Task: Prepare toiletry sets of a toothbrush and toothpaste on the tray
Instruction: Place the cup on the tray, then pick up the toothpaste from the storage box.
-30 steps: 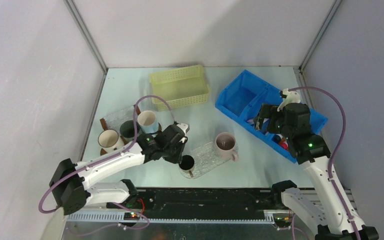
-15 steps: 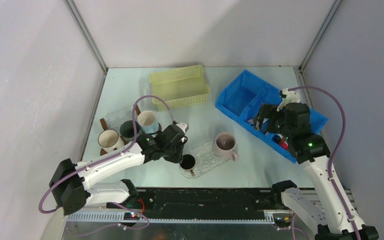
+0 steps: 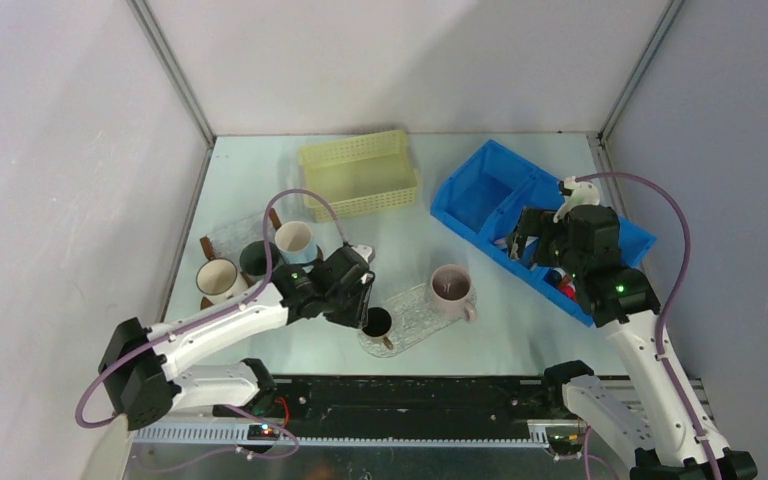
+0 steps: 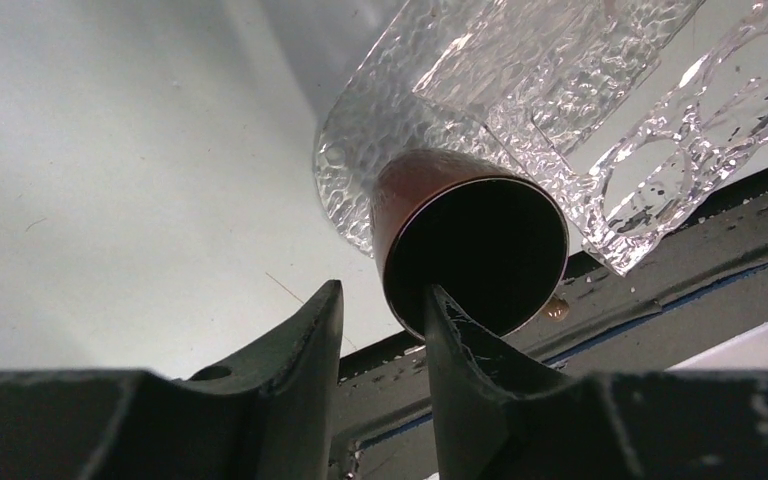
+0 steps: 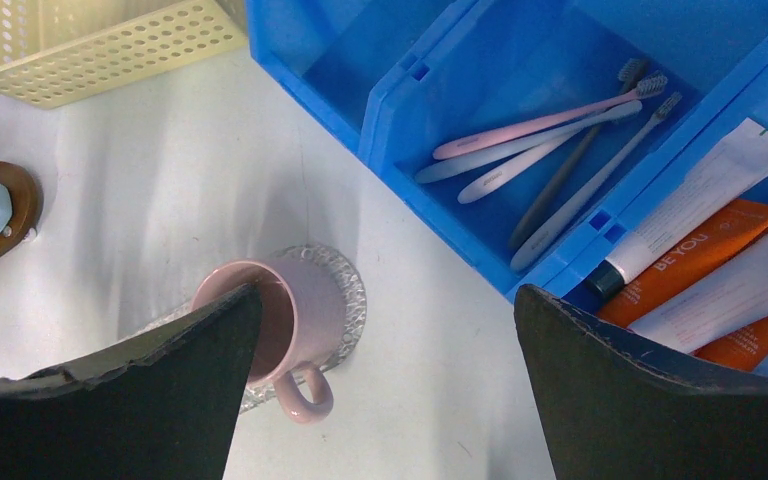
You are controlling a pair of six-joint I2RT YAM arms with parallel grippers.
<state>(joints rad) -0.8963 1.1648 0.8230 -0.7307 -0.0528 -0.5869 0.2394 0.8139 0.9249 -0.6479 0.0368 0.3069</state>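
Right fingers: spread wide, nothing between them, hanging over the blue plastic divided bin at the far right of the counter.

Slim pink and white toothbrushes: loose in the middle compartment, just far-right of my gap. Long axes run near-left to far-right, bristles at the far-right end. I close left-to-right, so the handles lie more along my closing line than across it. I judge a wrist turn is needed before dropping in.

Flat orange and white tubes: next compartment to the right.

Left fingers: slightly apart, astride the near rim of the dark glazed mug on the clear textured glass tray. The gap looks wider than the rim, so not clamping.

The tray is near centre, well apart from the bin. The right arm is nearer the brushes.
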